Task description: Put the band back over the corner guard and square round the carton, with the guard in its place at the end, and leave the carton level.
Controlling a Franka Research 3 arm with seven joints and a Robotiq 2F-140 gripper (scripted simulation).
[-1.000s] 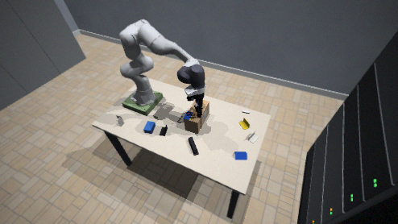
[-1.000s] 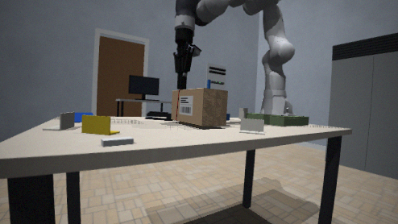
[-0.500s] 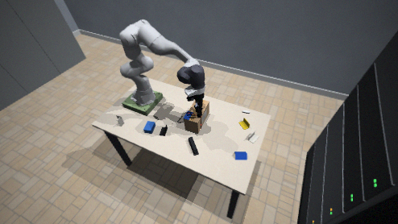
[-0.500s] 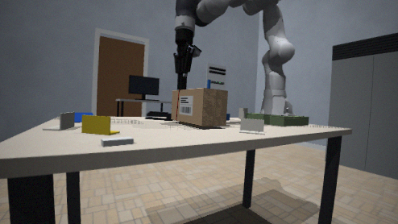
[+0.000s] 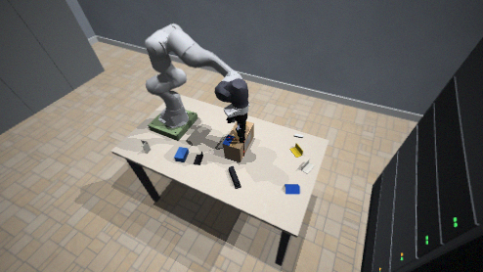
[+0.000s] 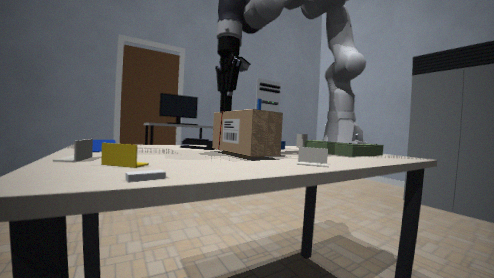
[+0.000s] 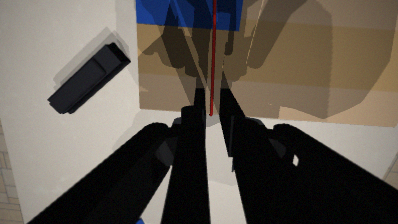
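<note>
Nearest, a grey block (image 5: 298, 136) (image 6: 145, 176) and a yellow bracket (image 5: 296, 151) (image 6: 119, 155) lie on the table (image 5: 264, 196) (image 6: 220, 186) (image 7: 30, 165), well apart from the carton (image 5: 235, 151) (image 6: 265, 133) (image 7: 300, 75), whose contents are hidden and on whose top the blue corner guard (image 5: 228, 140) (image 6: 259, 104) (image 7: 190, 12) shows. The red band (image 5: 243, 153) (image 6: 221, 131) (image 7: 213, 60) runs over the carton and down its labelled side, directly beneath the gripper (image 5: 241, 140) (image 6: 226, 109) (image 7: 212, 92), whose fingers stand nearly together, the band lined up with their narrow gap; whether they grip it cannot be told. Beyond, the arm rises from a green base (image 5: 158, 128) (image 6: 370, 150).
</note>
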